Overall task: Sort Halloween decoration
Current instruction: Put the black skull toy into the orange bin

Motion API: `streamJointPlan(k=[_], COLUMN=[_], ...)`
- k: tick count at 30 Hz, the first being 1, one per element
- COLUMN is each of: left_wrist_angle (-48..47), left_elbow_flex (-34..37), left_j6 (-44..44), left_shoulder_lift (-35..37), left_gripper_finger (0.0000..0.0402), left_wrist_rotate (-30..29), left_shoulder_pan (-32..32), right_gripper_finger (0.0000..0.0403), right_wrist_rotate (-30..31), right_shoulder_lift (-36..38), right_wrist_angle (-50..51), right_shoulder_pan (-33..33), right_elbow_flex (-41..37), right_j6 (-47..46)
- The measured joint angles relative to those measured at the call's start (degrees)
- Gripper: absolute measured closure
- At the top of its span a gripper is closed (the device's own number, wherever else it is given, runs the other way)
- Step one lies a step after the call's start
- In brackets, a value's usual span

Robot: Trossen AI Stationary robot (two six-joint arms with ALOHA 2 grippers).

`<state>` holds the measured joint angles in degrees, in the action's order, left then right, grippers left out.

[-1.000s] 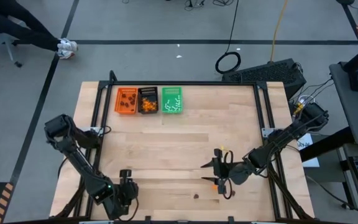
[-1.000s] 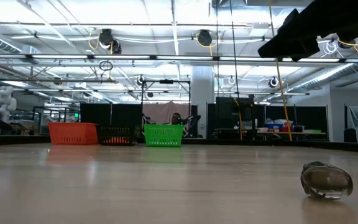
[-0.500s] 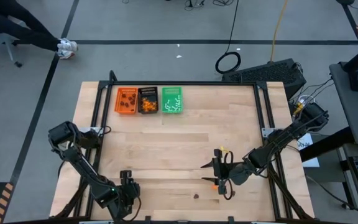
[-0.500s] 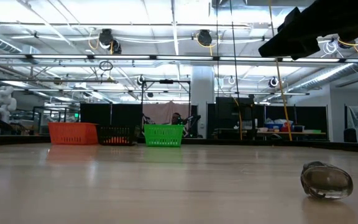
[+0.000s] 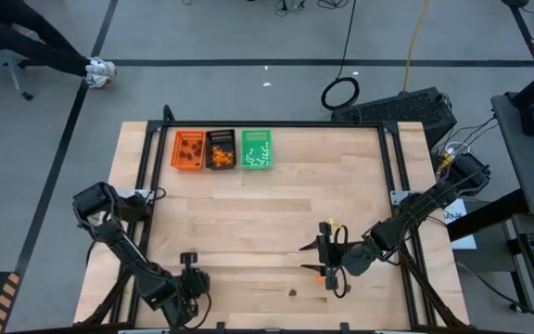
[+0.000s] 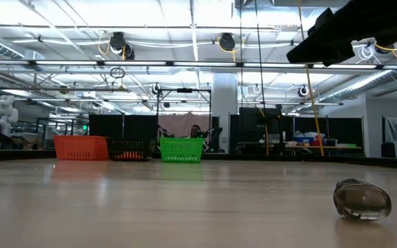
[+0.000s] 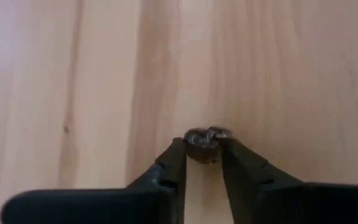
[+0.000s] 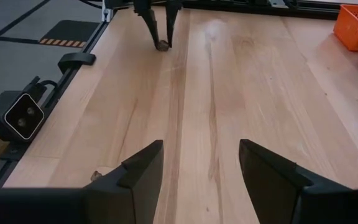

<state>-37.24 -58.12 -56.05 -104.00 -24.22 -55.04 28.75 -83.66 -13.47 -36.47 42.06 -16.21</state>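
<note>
Now the left gripper (image 7: 202,152) is clamped on a dark brown blob (image 7: 202,142) at the tabletop's (image 5: 341,204) near-left; next, lift it toward the far trays (image 5: 222,149); the right gripper (image 8: 197,165) waits apart.

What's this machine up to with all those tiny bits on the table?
It is sorting Halloween trinkets into three small trays at the table's far edge. The left gripper, low at the near left corner, has its fingers around a dark brown blob on the wood. The right gripper waits open near the table's right side. Another brown blob lies loose nearby.
</note>
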Motion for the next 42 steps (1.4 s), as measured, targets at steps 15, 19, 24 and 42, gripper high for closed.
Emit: streamJointPlan(k=[15,19,24,42], left_wrist_angle=[0.19,0.27,1.06,10.76], left_elbow_flex=[0.06,0.06,0.06,0.01], left_j6=[1.34,1.23,1.16,12.56], left_shoulder_lift=[-0.07,-0.05,-0.03,-2.58], left_gripper_finger=[0.0399,0.0398,0.0395,0.0185], left_wrist_rotate=[-5.27,-5.52,-5.7,-10.5], left_shoulder_pan=[2.26,2.88,3.05,2.62], right_gripper_finger=[0.0209,0.0209,0.0209,0.0209], right_wrist_rotate=[0.0,0.0,0.0,0.0], right_shoulder_lift=[0.0,0.0,0.0,0.0], right_wrist_angle=[0.01,0.0,0.02,0.02], right_shoulder_pan=[0.09,0.09,0.09,0.44], right_elbow_flex=[0.0,0.02,0.02,0.04], right_j6=[0.0,0.0,0.0,0.87])
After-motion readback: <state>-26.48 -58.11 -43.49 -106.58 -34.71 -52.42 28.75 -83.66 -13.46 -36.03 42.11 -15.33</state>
